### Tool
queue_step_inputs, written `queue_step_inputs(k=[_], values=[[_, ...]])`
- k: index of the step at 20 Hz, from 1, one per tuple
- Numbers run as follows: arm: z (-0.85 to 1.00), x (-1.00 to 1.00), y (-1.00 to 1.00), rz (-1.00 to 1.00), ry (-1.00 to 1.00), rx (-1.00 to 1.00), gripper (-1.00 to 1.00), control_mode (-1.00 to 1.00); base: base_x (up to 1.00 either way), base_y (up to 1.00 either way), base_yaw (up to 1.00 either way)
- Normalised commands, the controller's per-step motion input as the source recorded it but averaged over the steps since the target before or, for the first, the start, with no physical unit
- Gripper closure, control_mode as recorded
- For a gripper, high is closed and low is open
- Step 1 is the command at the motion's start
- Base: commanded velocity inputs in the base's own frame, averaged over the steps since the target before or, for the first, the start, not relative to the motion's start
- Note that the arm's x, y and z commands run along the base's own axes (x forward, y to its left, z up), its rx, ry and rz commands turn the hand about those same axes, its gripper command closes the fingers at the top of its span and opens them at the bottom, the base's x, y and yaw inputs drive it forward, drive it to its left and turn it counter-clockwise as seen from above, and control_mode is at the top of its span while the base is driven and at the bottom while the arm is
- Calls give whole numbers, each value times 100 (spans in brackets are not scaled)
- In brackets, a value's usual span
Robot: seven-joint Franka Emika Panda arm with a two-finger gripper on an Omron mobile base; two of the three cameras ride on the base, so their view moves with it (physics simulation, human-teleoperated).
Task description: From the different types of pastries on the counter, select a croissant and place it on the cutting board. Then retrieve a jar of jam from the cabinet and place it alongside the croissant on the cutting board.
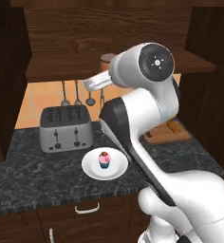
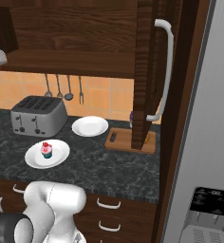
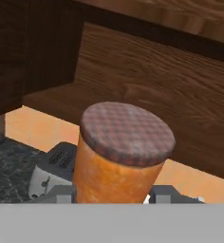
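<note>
You are seeing the jar of jam (image 3: 121, 156) sitting between the fingers (image 3: 154, 193) at the cabinet shelf (image 1: 61, 66) edge; whether they are clamping it I cannot tell. Risk: the jar slipping or clipping the shelf while travelling toward the cutting board (image 2: 126, 140) at 4 o'clock.

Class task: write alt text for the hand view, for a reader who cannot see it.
An orange-brown jar of jam with a checked, darker lid looms close at centre, just above the pincer. Behind it runs the dark wooden cabinet shelf, with a silver toaster on the dark marbled counter lower left.
</note>
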Motion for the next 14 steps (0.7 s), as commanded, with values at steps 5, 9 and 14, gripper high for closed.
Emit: queue_step_inputs(k=[5, 9, 14], values=[[-18, -93, -46, -51, -4, 8, 100, -100, 0, 0, 0], [-14, -91, -51, -48, -4, 7, 100, -100, 0, 0, 0], [-5, -80, -39, -35, -13, 1, 100, -100, 0, 0, 0]])
